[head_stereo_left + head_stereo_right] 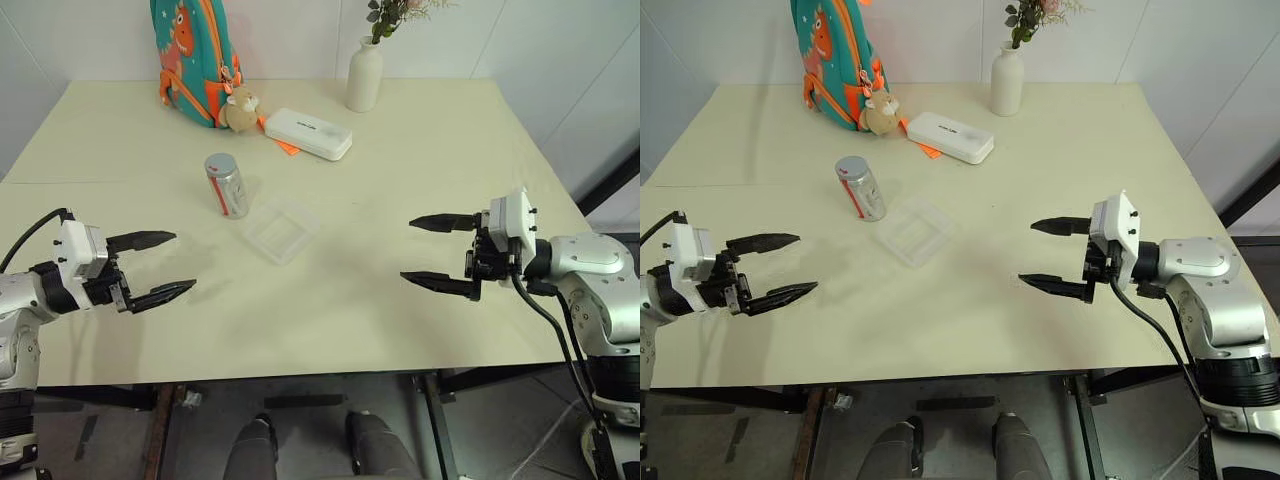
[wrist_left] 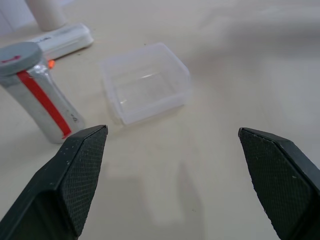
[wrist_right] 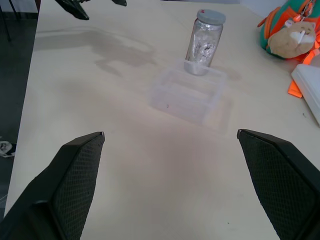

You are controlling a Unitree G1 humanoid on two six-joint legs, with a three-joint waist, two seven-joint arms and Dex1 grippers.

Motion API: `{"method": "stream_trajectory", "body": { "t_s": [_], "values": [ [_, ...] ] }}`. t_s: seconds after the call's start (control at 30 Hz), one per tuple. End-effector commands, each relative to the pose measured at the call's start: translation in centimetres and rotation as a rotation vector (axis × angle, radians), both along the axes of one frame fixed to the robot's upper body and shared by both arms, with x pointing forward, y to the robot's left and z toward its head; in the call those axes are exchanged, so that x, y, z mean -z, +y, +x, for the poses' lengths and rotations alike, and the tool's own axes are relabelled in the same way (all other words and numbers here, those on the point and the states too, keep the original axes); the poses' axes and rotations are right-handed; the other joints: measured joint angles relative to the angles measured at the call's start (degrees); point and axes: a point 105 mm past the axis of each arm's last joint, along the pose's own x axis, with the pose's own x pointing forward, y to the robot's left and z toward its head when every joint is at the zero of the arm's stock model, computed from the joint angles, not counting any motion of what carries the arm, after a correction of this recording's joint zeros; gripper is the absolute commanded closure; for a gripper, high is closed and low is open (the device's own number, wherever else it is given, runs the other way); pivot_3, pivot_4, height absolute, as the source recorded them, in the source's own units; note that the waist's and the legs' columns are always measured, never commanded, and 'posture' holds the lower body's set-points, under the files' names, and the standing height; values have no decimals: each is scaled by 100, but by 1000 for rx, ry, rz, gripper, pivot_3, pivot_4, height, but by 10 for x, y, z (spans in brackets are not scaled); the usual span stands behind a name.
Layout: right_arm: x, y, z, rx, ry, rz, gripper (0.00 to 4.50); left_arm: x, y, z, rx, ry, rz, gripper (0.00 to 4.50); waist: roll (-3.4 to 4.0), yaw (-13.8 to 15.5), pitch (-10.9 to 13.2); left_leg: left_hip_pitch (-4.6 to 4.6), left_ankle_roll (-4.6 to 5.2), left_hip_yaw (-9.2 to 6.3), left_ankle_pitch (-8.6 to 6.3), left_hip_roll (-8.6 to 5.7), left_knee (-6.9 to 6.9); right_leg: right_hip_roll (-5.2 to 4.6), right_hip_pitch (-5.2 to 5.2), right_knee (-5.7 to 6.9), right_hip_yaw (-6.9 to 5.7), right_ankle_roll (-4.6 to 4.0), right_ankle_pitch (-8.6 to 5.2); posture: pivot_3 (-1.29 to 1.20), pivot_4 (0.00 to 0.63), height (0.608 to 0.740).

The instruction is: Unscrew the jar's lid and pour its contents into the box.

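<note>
Both hands, left (image 1: 160,268) and right (image 1: 432,252), hung released above the worktop (image 1: 400,150), flanking the lidded jar (image 1: 227,186) and box (image 1: 280,230)

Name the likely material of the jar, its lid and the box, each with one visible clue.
Jar: seems metal or foil-wrapped, from its silvery, crinkly shine.
Lid: probably plastic; matte grey, no glint.
Box: clear plastic; the table shows through its walls.

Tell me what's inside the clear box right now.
The box looks empty; the table shows through its clear walls. The jar stands beside it, lid still on, contents hidden.
</note>
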Motion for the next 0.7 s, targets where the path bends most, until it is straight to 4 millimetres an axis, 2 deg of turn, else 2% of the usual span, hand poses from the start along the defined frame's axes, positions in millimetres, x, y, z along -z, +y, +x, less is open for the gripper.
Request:
{"method": "stream_trajectory", "body": {
  "t_s": [0.03, 0.17, 0.33, 0.43, 0.57, 0.7],
  "values": [
    [-7, 7, -7, -33, -28, 29, 0, -12, 1, -5, -7, -50, -12, 34, 0, 0, 0, 0, 0, 0, 0, 0, 0, 0, 0, 0, 0, 0, 0, 0, 150, 740],
    [-5, 14, -6, -50, -24, 53, 0, -5, 3, -9, -56, -46, -25, 34, 0, -30, 0, 3, 0, 1, 0, 0, 0, 1, 0, 3, 1, 0, 0, 0, 150, 740],
    [-13, 27, -3, -72, -54, 89, 0, 3, 2, 0, -195, -71, -52, 34, 0, -16, 0, 3, 0, 0, 0, 0, 4, 0, 1, 5, 2, 3, 2, 0, 150, 740],
    [-25, 37, 1, -85, -73, 143, 0, 5, -1, 17, -335, -113, -167, 34, 1, 5, 0, 4, 0, 1, 0, -1, 11, -1, 5, 6, 4, 8, 5, 0, 150, 740],
    [-39, 61, -2, -120, -103, 223, 0, 11, -13, 53, -540, -146, -379, 34, 0, 32, 0, 5, 0, -7, 0, -1, 23, 2, 14, 9, 1, 16, 10, 0, 150, 740],
    [-46, 82, -8, -141, -98, 276, 0, 9, -17, 76, -577, -155, -427, 34, -2, 45, -1, -1, -2, -20, 2, -2, 34, 10, 14, 18, 0, 25, 15, 0, 150, 740]
  ]
}}
